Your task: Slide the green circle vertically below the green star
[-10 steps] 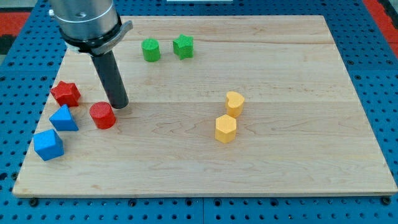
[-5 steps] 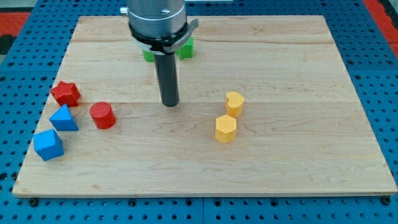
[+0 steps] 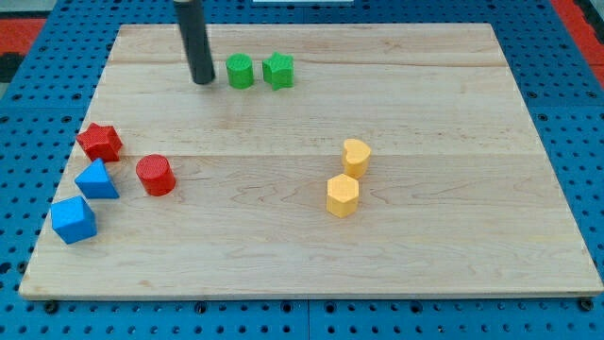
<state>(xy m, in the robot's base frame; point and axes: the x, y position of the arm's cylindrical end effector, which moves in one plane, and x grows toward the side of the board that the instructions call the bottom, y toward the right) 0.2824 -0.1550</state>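
The green circle (image 3: 241, 72) sits near the view's top on the wooden board (image 3: 425, 246), just left of the green star (image 3: 278, 71), nearly touching it. My tip (image 3: 202, 80) rests on the board just left of the green circle, with a small gap between them. The rod rises straight up out of the view's top.
A red star (image 3: 99, 142), red circle (image 3: 154, 176), blue triangle (image 3: 96, 178) and blue cube-like block (image 3: 73, 219) cluster at the view's left. A yellow heart (image 3: 356, 157) and yellow hexagon (image 3: 343, 195) sit right of centre.
My tip moved from beside the red circle rightward to the middle, then up and left to the green circle's left side. The green circle has shifted slightly right, closer to the star.
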